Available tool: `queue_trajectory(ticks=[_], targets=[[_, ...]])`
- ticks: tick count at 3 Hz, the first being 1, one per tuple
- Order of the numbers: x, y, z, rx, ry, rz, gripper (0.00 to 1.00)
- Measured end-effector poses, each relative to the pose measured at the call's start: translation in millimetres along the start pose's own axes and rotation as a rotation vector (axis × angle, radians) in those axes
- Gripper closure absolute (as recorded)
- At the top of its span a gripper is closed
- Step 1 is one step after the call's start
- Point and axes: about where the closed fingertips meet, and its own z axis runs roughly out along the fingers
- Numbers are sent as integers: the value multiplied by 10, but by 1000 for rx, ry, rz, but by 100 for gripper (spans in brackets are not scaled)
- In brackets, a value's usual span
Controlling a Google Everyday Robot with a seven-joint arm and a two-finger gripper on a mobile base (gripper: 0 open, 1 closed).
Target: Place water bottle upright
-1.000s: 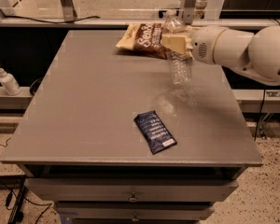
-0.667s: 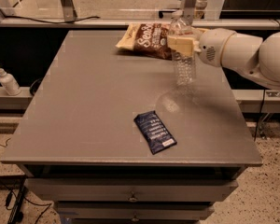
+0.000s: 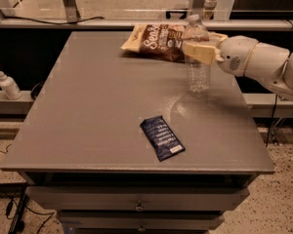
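Note:
The water bottle (image 3: 198, 69) is a clear ribbed plastic bottle with a white cap. It stands upright at the right rear of the grey table (image 3: 97, 111). Its base is at or just above the tabletop. My gripper (image 3: 199, 51) reaches in from the right on a white arm. Its cream fingers (image 3: 198, 49) are shut around the bottle's upper body, hiding its label band.
A brown chip bag (image 3: 154, 42) lies just behind and left of the bottle. A dark blue snack packet (image 3: 161, 138) lies near the table's front middle. A white pump-dispenser bottle (image 3: 8, 83) stands on a ledge left of the table. Drawers run below the front edge.
The gripper has carried the bottle a little to the right. The bottle has stayed upright in its hold. The bag and packet have not moved.

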Motion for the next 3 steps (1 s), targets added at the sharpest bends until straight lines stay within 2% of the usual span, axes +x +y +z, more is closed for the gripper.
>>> queue_trajectory(ticks=[1, 3], targets=[[-33, 4, -143, -51, -49, -1, 100], [-9, 48, -411, -115, -170, 37, 100]])
